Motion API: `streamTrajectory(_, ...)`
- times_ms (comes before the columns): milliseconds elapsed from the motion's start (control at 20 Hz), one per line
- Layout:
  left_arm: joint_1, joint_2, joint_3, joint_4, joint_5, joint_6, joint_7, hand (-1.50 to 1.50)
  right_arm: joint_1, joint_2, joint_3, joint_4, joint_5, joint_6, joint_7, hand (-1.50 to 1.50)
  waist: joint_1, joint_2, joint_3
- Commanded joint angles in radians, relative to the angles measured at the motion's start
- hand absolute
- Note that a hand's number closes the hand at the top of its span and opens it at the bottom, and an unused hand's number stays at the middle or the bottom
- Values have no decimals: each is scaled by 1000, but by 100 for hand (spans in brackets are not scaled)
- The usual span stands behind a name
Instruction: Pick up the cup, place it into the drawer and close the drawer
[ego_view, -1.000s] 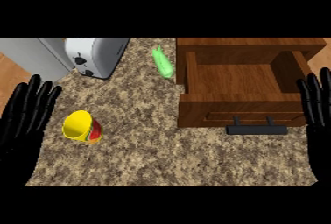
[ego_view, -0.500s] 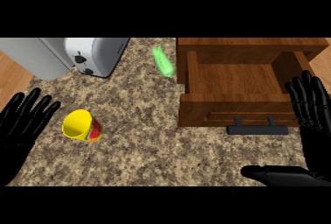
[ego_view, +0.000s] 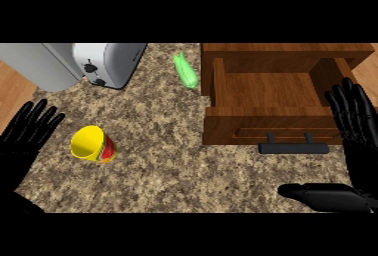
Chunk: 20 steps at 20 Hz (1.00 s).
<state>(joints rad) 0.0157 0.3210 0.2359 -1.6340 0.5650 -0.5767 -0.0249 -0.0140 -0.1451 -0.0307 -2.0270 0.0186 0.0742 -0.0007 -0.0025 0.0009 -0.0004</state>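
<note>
A yellow cup (ego_view: 91, 144) with a red and green side stands upright on the speckled counter (ego_view: 177, 165) at the left, its mouth facing up. My left hand (ego_view: 26, 131) is open just left of the cup, fingers up, not touching it. The wooden drawer (ego_view: 275, 100) stands open at the right, with nothing inside and a dark handle (ego_view: 293, 147) on its front. My right hand (ego_view: 358, 130) is open at the right edge beside the drawer, its thumb (ego_view: 321, 194) stretched left over the counter.
A silver toaster (ego_view: 107, 62) stands at the back left beside a grey appliance (ego_view: 37, 64). A green corn-like item (ego_view: 185, 70) lies on the counter just left of the drawer. Wooden floor shows past the counter's left edge.
My left hand has dropped lower. My right hand has come inward and lower, its thumb now reaching over the counter's front right.
</note>
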Motion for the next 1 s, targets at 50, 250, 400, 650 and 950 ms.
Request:
streamTrajectory(50,-24,-24,22,168,-182,-23,-145,-150,-67,18,7,100,36,-12,-36,-150,3,1,0)
streamTrajectory(250,-46,-57,5,281,-314,28,-244,-150,-9,-15,-44,26,-15,28,-17,-150,-1,0,0)
streamTrajectory(400,-115,33,79,450,-294,-17,-274,-150,2,27,19,-29,20,4,25,-150,-4,0,0)
streamTrajectory(650,-179,34,52,715,-479,20,-507,-150,-59,14,-3,24,23,10,16,-150,-5,1,-1)
streamTrajectory(950,-272,60,33,1027,-579,14,-756,-150,9,-15,-53,22,-30,72,-22,-150,-14,3,-1)
